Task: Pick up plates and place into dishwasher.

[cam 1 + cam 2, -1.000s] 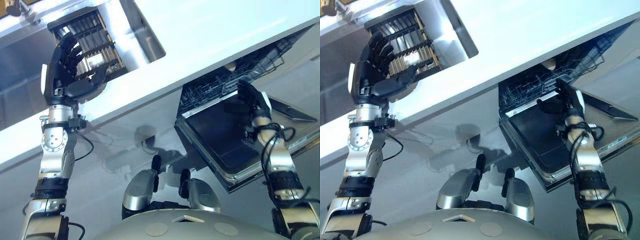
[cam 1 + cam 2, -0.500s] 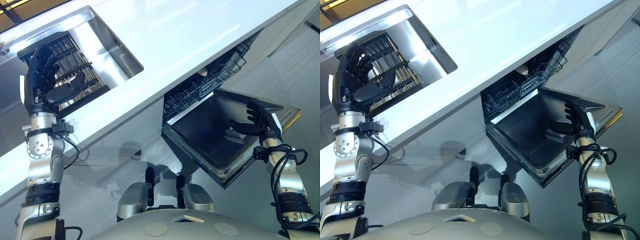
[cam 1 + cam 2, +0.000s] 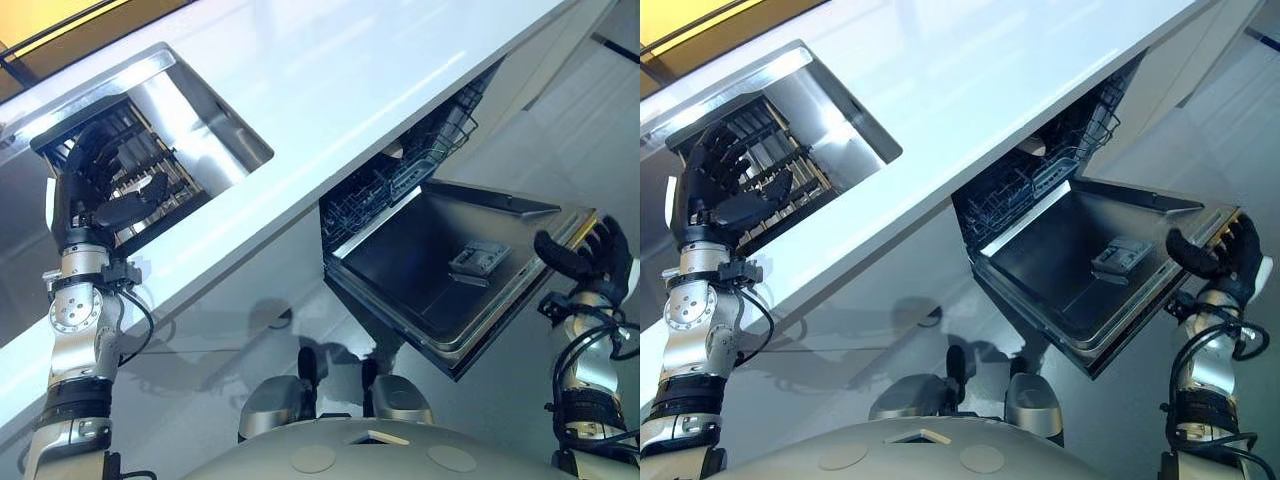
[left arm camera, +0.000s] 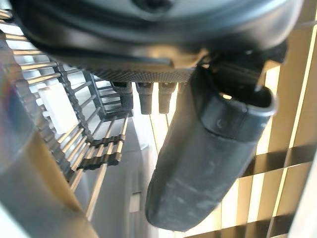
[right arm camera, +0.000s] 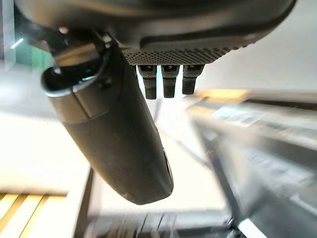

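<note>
Evidently no plate is held: the left hand [image 3: 100, 195], fingers loosely spread, is poised over the sink rack [image 3: 150, 165]; the right hand [image 3: 585, 258], relaxed and empty, is beside the open dishwasher door [image 3: 440, 270]. Next, the right hand must go under the door's outer edge to close it.

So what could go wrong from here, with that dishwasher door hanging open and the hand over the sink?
The right hand hangs by the outer edge of the open dishwasher door; a swing could knock it. The left hand is over the dark rack in the sink, where its fingers might catch on the bars. I can't make out a plate for certain.

Silver-grey arms, dark hands, black cables
</note>
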Motion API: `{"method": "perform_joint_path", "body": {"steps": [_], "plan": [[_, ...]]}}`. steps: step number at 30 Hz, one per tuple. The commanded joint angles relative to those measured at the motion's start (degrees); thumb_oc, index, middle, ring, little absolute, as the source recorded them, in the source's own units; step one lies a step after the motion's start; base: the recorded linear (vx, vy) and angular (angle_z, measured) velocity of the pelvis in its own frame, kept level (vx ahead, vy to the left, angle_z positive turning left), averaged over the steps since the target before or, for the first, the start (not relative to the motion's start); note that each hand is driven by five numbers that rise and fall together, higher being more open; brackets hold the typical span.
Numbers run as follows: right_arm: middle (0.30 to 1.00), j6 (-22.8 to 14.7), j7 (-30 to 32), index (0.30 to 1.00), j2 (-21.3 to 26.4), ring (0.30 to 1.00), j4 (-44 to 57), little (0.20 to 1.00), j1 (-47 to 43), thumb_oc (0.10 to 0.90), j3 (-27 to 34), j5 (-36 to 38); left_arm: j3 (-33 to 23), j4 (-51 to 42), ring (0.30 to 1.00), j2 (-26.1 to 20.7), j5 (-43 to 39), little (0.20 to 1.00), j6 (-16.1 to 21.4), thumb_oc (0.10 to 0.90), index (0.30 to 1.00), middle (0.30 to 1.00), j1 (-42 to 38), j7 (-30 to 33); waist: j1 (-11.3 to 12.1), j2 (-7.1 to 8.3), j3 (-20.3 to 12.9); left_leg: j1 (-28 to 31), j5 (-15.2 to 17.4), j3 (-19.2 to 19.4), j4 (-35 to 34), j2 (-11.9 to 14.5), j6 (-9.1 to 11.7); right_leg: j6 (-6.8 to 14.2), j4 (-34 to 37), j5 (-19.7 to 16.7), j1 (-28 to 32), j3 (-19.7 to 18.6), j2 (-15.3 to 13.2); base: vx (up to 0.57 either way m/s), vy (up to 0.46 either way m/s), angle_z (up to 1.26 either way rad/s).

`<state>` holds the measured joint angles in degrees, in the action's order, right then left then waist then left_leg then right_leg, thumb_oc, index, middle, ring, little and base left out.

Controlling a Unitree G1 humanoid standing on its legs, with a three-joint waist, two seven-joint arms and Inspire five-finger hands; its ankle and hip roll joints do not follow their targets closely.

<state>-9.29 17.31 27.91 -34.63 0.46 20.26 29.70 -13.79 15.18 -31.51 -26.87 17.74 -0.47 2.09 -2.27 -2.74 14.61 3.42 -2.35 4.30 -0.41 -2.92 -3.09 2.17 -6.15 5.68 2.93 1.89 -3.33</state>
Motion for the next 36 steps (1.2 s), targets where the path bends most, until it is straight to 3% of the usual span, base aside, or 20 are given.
{"method": "perform_joint_path", "body": {"steps": [1,4,10,11,14,19,23,25,26,28,32,34,36], "plan": [[0.9,-5.3,-2.2,0.9,4.3,0.9,-0.1,0.9,-2.7,0.8,3.1,4.8,-0.4,-0.8,0.9,-4.9,-0.6,0.9,4.3,0.8,0.9,0.9,-5.6,2.2,-1.1,-1.98,-0.4,-2.4,9.7,0.0,6.5,-2.2,-1.3,3.0,-6.9,1.2,-8.5,1.6,0.6,-0.08,-0.077,-0.15],[0.9,-5.9,-2.2,0.9,5.2,0.9,-2.4,0.9,-4.2,0.8,2.1,6.0,0.2,-1.0,0.9,-5.3,-1.8,0.9,4.8,0.8,0.9,0.9,-7.4,3.9,-1.2,-2.14,1.6,-5.6,10.4,0.5,10.6,-2.0,-1.3,2.2,-9.8,1.9,-11.1,1.5,0.3,-0.1,-0.067,-0.09],[0.9,-10.0,-1.6,0.9,5.9,0.9,-5.6,0.9,-9.0,0.8,0.6,14.2,1.3,-1.1,0.9,-5.5,-5.3,0.9,7.5,0.8,0.9,0.9,-12.9,9.5,-1.2,-2.44,6.3,-18.1,14.8,0.9,26.9,-1.4,-0.8,-1.8,-23.4,6.0,-21.8,2.4,0.0,-0.16,-0.109,-0.01],[0.9,-11.0,-2.7,0.9,5.6,0.9,-6.1,0.9,-10.0,0.8,0.6,17.6,1.6,-1.5,0.9,-4.7,-6.1,0.9,7.8,0.8,0.9,0.9,-14.1,11.0,-1.3,-2.96,7.3,-20.8,16.8,0.7,31.5,-1.7,-0.8,-3.1,-28.5,8.4,-24.6,2.8,0.1,-0.04,-0.035,0.11],[0.9,-11.5,-5.0,0.9,5.2,0.9,-6.8,0.9,-11.1,0.8,0.5,21.7,1.8,-1.8,0.9,-3.9,-7.1,0.9,7.7,0.8,0.9,0.9,-15.2,11.8,-1.3,-3.47,8.0,-23.5,18.2,0.4,35.3,-2.1,-1.0,-4.3,-33.5,10.6,-27.7,2.9,0.1,-0.03,-0.022,0.11],[0.9,-10.1,-13.7,0.9,4.5,0.9,-8.7,0.9,-12.1,0.8,1.0,29.3,2.2,-3.2,0.9,-2.8,-6.6,0.9,7.1,0.8,0.9,0.9,-15.7,12.9,-1.0,-4.04,8.8,-28.0,19.8,-0.2,41.1,-2.8,-1.1,-6.1,-41.0,13.6,-32.6,3.3,-0.1,0.0,-0.005,0.08],[0.9,-4.9,-25.5,0.9,4.5,0.9,-11.7,0.9,-12.5,0.8,1.0,36.5,1.3,-3.3,0.9,-3.0,-7.3,0.9,7.2,0.8,0.9,0.9,-14.9,11.7,-0.2,-3.87,9.3,-30.9,20.1,-0.9,44.1,-3.4,-1.0,-6.8,-44.5,14.7,-35.1,3.6,-0.5,0.01,-0.009,0.06],[0.9,1.3,-33.6,0.9,3.7,0.9,-12.0,0.9,-12.3,0.8,0.5,40.9,0.6,-3.8,0.9,-3.6,-7.4,0.9,6.7,0.8,0.9,0.9,-14.6,11.2,0.4,-3.68,9.7,-31.8,19.9,-1.4,44.6,-3.6,-0.8,-6.8,-45.1,14.6,-35.6,3.8,-0.6,0.01,-0.021,0.05],[0.9,2.0,-34.6,0.9,3.7,0.9,-12.1,0.9,-12.3,0.8,0.4,41.4,0.5,-3.8,0.9,-3.7,-7.5,0.9,6.7,0.8,0.9,0.9,-14.5,11.1,0.5,-3.6,9.7,-31.8,19.8,-1.5,44.6,-3.7,-0.8,-6.8,-45.2,14.6,-35.7,3.8,-0.7,0.0,-0.01,0.07],[0.9,7.3,-41.7,0.9,3.0,0.9,-10.7,0.9,-12.2,0.8,-0.9,44.2,0.0,-3.8,0.9,-4.0,-7.9,0.9,6.9,0.8,0.9,0.9,-14.2,10.6,0.9,-3.43,10.0,-32.0,19.5,-1.9,44.4,-3.9,-0.6,-6.7,-45.1,14.4,-35.7,4.1,-0.8,0.0,0.001,0.07],[0.9,18.7,-55.9,0.9,0.7,0.9,0.9,0.9,-12.1,0.8,-6.0,50.9,-1.1,-4.2,0.9,-4.6,-8.4,0.9,7.8,0.8,0.9,0.9,-12.7,9.5,1.7,-2.72,10.4,-32.6,18.5,-2.5,43.6,-4.1,-0.4,-6.5,-44.3,13.7,-35.9,4.7,-1.2,-0.01,-0.008,-0.07],[0.9,21.6,-62.6,0.9,-0.4,0.9,8.0,0.9,-11.9,0.8,-9.5,52.0,-1.3,-4.5,0.9,-5.0,-8.1,0.9,8.1,0.8,0.9,0.9,-12.3,9.6,2.2,-2.26,10.5,-33.0,18.1,-2.7,43.3,-4.1,-0.5,-6.2,-43.5,13.1,-35.9,5.0,-1.4,-0.02,-0.031,-0.23],[0.9,22.0,-66.8,0.9,-1.8,0.9,16.9,0.9,-12.9,0.8,-13.7,51.6,-1.0,-4.0,0.9,-5.4,-8.1,0.9,8.6,0.8,0.9,0.9,-12.7,9.9,2.6,-1.77,10.5,-33.3,17.6,-2.9,42.7,-4.0,-0.4,-5.9,-42.4,12.4,-35.7,5.2,-1.5,-0.01,-0.013,-0.06]]}}
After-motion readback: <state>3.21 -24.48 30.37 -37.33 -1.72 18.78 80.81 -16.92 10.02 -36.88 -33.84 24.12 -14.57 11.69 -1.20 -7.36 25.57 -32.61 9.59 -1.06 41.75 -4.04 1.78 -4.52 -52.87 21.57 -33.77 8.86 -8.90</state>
